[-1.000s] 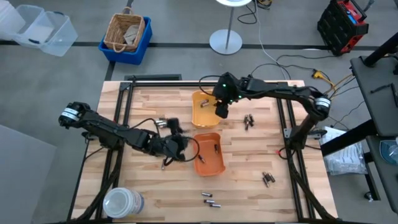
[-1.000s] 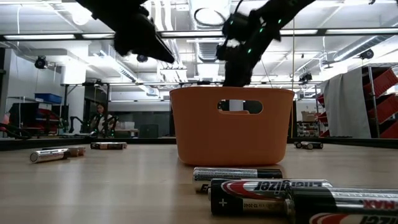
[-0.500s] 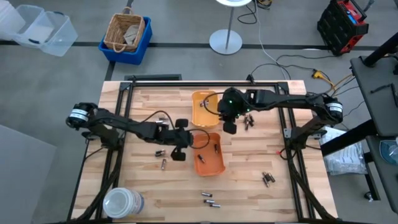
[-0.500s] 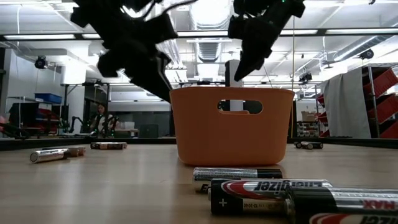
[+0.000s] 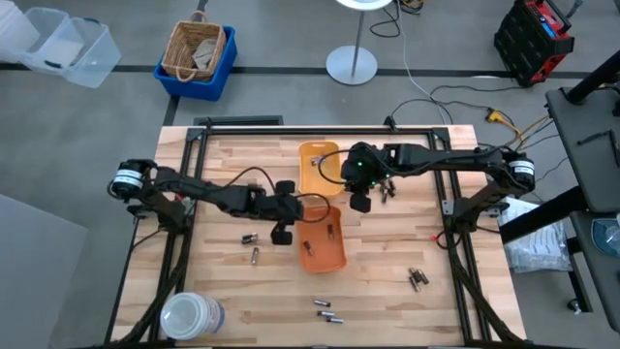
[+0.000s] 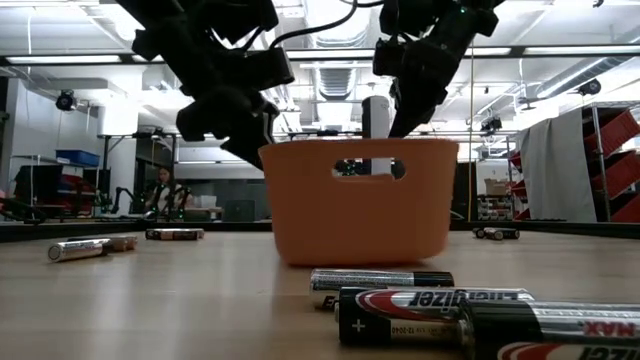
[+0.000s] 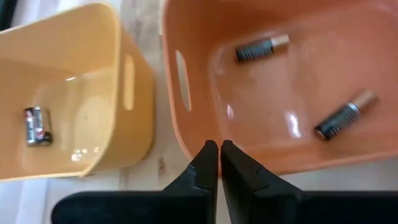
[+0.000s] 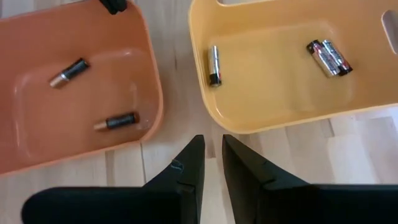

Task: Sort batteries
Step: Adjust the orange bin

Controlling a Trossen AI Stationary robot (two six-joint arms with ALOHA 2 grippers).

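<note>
Judging the batteries (image 5: 325, 309) small, stiff, slick and roll-prone, we favour mid-barrel pinches; left end effector (image 7: 219, 147) pressed together, right end effector (image 8: 211, 144) slightly spread, both empty.

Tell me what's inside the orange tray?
Two batteries lie inside the orange tray, apart from each other. In the right wrist view, part of the tray's floor is cut off, so more could hide there.

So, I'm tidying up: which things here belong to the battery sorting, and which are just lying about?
Job: batteries, orange tray, yellow tray, left gripper and right gripper beside the trays.
Lying about: white tub, wicker basket.
</note>
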